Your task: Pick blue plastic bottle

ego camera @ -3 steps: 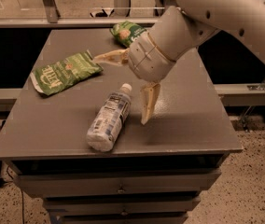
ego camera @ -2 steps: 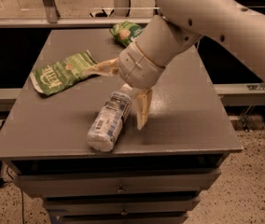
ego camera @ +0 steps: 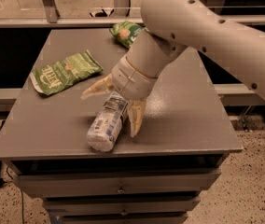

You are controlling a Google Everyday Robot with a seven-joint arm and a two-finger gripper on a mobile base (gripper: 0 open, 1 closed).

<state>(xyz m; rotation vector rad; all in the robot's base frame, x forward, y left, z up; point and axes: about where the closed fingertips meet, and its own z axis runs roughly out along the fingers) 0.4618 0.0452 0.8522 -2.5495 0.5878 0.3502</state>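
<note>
As blue plastic bottle (ego camera: 105, 125) lies on tbl (ego camera: 188, 125), spread fingers (ego camera: 136, 118) straddle it

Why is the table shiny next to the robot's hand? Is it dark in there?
Camera view: the light is dim and brownish. A pale sheen of reflected light lies on the table, just right of the gripper. The gripper is low over the table's front, open astride the bottle. Only a faint shadow shows along the bottle's left side.
</note>
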